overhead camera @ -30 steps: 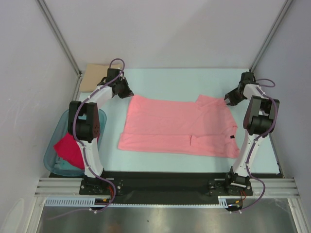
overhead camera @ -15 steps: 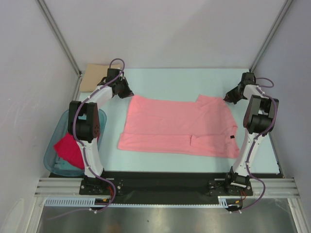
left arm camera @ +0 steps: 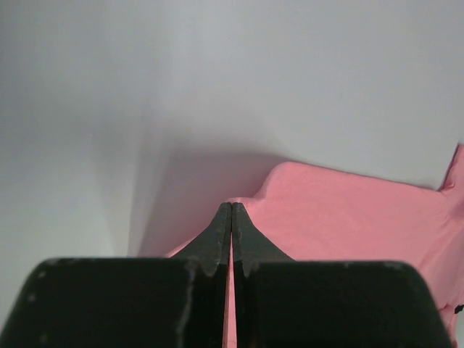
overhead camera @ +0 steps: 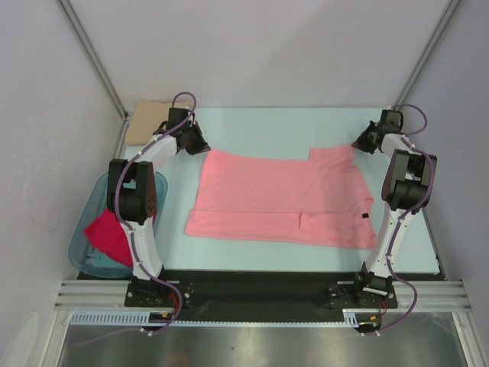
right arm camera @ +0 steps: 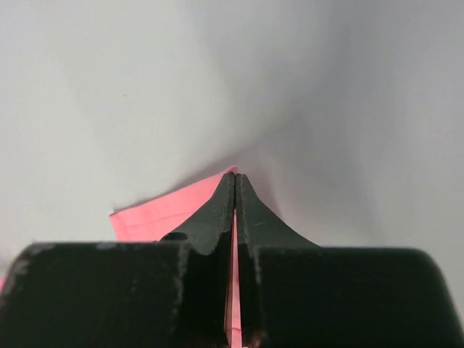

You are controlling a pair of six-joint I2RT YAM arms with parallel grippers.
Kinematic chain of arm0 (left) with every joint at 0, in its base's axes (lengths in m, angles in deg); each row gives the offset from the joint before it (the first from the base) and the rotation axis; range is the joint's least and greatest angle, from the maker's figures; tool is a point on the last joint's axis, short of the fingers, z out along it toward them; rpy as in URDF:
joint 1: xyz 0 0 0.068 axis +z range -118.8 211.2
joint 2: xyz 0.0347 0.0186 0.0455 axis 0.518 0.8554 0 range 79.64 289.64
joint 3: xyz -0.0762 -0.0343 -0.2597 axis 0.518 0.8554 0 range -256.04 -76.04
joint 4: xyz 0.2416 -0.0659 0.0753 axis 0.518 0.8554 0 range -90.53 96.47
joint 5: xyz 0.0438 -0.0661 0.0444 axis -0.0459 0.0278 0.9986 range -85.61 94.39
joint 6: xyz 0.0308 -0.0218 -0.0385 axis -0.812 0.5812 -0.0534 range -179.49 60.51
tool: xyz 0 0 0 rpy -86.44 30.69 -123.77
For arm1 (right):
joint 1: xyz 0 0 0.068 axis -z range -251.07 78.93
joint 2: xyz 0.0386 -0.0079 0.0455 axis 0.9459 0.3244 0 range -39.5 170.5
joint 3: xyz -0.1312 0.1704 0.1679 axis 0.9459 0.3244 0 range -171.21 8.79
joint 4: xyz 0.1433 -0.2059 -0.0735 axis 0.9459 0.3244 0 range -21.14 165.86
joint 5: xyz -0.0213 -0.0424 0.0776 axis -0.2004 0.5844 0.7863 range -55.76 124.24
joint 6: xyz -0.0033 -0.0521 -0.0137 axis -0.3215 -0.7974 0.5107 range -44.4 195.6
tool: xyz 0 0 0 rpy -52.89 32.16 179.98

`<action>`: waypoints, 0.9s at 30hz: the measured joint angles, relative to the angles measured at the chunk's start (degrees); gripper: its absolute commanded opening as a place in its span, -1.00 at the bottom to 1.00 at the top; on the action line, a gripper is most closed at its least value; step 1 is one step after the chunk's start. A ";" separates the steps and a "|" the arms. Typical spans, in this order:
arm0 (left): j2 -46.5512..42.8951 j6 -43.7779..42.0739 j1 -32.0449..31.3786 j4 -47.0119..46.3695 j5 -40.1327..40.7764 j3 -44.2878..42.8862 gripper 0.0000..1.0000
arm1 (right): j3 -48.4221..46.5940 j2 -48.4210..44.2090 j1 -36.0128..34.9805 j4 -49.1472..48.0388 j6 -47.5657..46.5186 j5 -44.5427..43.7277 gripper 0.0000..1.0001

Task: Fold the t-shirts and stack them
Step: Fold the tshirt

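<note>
Beside the table's (overhead camera: 260,126) near-left edge, a teal tub (overhead camera: 79,246) holds a crimson t-shirt (overhead camera: 111,235). The salmon-pink t-shirt (overhead camera: 275,200) lies partly folded mid-table. At its far edge, the left gripper (overhead camera: 204,147) pinches the far-left corner and the right gripper (overhead camera: 356,145) pinches the far-right sleeve. A tan t-shirt (overhead camera: 145,122) sits at the table's far-left corner. The next fold looks ready to begin. Both corners should lift together and travel toward the near hem.
</note>
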 measured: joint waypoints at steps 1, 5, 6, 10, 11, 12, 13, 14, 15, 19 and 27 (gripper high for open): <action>0.00 0.02 0.00 -0.04 0.00 0.00 -0.99 | 0.22 -0.48 -0.15 -0.83 -1.55 0.35 -1.00; 0.00 0.39 0.00 -0.13 0.44 0.00 -0.99 | 2.34 -4.57 -0.61 -3.87 -6.38 1.90 -1.00; 0.00 0.50 0.00 -0.13 0.68 0.02 -0.99 | 3.13 -6.01 -0.70 -4.63 -7.10 2.34 -1.00; -0.22 1.01 0.00 -0.90 1.75 0.74 -0.99 | 4.63 -10.54 -1.18 -6.67 -9.20 4.17 -1.00; -0.39 1.11 0.00 -1.07 2.05 1.09 -0.99 | 4.63 -11.23 -1.22 -7.13 -9.53 4.70 -1.00; -0.55 1.31 0.00 -1.16 2.21 1.44 -0.99 | 4.63 -11.65 -1.25 -7.39 -9.70 5.05 -1.00; -0.72 1.42 0.02 -1.16 2.27 1.70 -0.99 | 4.63 -12.13 -1.29 -7.48 -9.94 5.49 -1.00; -0.85 1.44 0.02 -1.16 2.32 1.86 -0.99 | 4.63 -12.35 -1.29 -7.48 -10.10 5.79 -1.00; -1.07 1.49 0.02 -1.31 2.38 2.08 -1.00 | 4.63 -12.57 -1.29 -7.43 -10.25 6.08 -1.00; -2.89 1.62 0.07 -1.36 2.62 3.17 -0.99 | 5.33 -13.55 -1.29 -6.80 -10.49 6.64 -1.00; -6.38 2.08 0.20 -2.49 3.30 5.84 -0.99 | 6.12 -17.27 -1.29 -2.40 -10.49 6.58 -1.00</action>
